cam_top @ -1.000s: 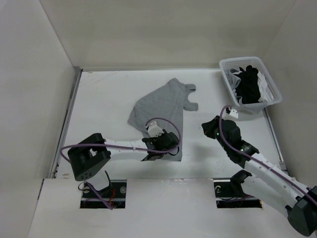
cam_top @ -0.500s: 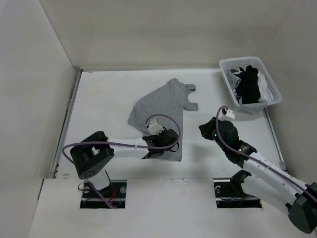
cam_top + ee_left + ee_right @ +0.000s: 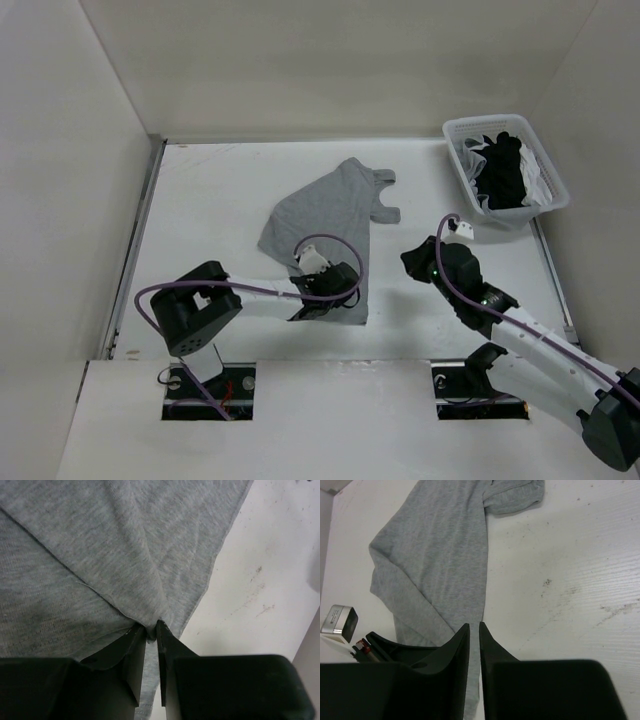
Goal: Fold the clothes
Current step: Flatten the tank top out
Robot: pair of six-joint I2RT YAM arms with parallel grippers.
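The clothes (image 3: 320,212), a light-grey shirt-like garment, lie spread in the middle of the white table (image 3: 210,200). My left gripper (image 3: 314,304) sits low on the garment's near edge. In the left wrist view it (image 3: 151,629) is shut on a pinched fold of the grey fabric (image 3: 125,545), which puckers towards the fingertips. My right gripper (image 3: 412,262) hovers just right of the garment's near right edge. In the right wrist view its fingers (image 3: 474,626) stand a narrow slit apart with nothing between them, and the garment (image 3: 440,555) lies ahead and to the left.
A white slatted basket (image 3: 455,132) with dark and white laundry (image 3: 505,172) stands at the back right. White walls close the table on three sides. The left arm's purple cable (image 3: 330,245) loops over the garment.
The left jaws have closed on the garment's near edge, and the left arm has shifted a little right. The right gripper has barely moved, its jaws parting slightly.
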